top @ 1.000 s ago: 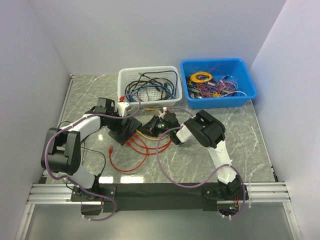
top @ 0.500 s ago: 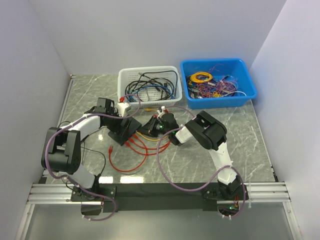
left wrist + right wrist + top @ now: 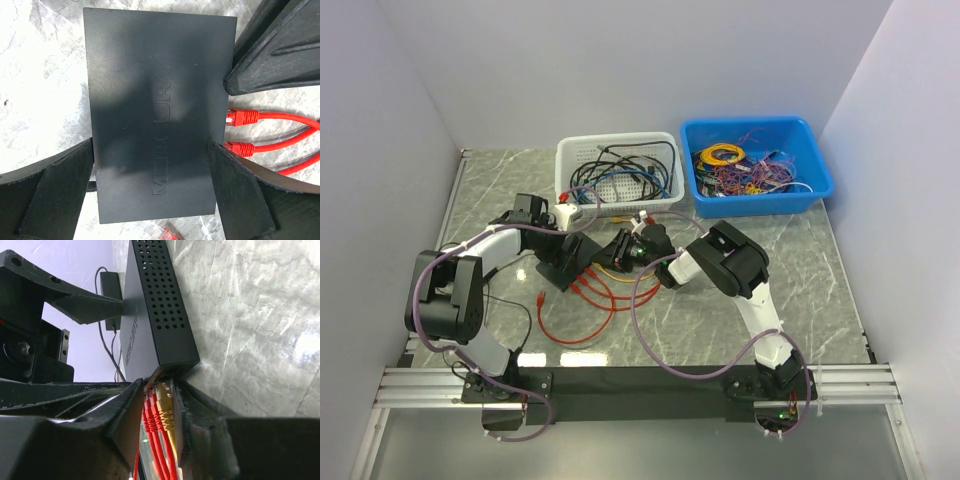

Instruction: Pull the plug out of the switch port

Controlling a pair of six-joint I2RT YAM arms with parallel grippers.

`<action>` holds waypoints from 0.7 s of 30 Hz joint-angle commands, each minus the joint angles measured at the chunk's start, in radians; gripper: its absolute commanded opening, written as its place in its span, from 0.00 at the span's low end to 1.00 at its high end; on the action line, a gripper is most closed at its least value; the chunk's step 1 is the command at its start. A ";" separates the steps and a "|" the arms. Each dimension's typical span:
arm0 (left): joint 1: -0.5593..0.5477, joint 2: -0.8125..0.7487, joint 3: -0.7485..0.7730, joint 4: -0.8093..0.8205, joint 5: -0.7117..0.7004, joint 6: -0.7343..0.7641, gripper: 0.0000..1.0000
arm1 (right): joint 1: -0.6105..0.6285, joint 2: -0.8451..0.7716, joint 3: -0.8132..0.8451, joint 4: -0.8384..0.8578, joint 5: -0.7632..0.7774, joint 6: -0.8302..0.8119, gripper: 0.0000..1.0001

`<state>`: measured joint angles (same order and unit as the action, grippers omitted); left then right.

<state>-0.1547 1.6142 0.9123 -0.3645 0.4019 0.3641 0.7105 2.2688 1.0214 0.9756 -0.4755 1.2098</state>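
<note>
**Now: right hand (image 3: 157,385) at the port edge, left hand (image 3: 150,145) across the switch (image 3: 155,100)**

The right hand sets its two fingers (image 3: 125,425) on either side of a short row of plugs seated in the switch's port edge. A yellow plug (image 3: 165,407) sits nearest one finger, and red plugs (image 3: 149,415) lie next to it toward the other. The fingers stand partway apart and close against that row. Whether they press on any plug cannot be told. Straight ahead of the fingertips the switch lies flat on the marbled tabletop (image 3: 250,315), its vented short side turned toward this hand.

The left hand comes at the switch from the opposite side. It is spread wide, with one fingertip near each long edge of the lid, but the black box is not clamped between them. The embossed lettering on the lid runs lengthwise between its fingers. Just past its port-side finger, two red plugs sit in their ports, and their red cables (image 3: 290,120) run away from the hand. One finger of the right hand ends right beside the farther of those two plugs.

Farther out, the red cables loop over the tabletop on the near side of both hands. Beyond the hands stands a white mesh basket (image 3: 620,150) holding dark cables. A blue bin (image 3: 820,185) of coloured wires stands beside it, beyond the right hand.
</note>
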 commanded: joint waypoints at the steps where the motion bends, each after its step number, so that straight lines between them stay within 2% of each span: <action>1: -0.025 0.061 -0.047 -0.096 -0.005 0.052 0.97 | 0.027 0.074 0.028 -0.081 0.034 -0.027 0.33; 3: -0.025 0.058 -0.049 -0.091 -0.006 0.052 0.97 | 0.027 0.066 0.020 -0.068 0.041 -0.026 0.28; 12: -0.023 0.062 -0.052 -0.077 -0.021 0.044 0.97 | 0.027 0.034 -0.072 -0.031 0.011 -0.047 0.30; 17: -0.023 0.058 -0.055 -0.074 -0.035 0.041 0.97 | 0.027 0.015 -0.104 -0.023 -0.008 -0.055 0.39; 21: -0.023 0.061 -0.050 -0.073 -0.040 0.042 0.97 | 0.026 -0.005 -0.118 -0.055 -0.008 -0.088 0.39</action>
<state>-0.1600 1.6165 0.9112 -0.3595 0.4095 0.3614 0.7155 2.2482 0.9569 1.0386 -0.4606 1.1866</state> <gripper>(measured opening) 0.969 0.385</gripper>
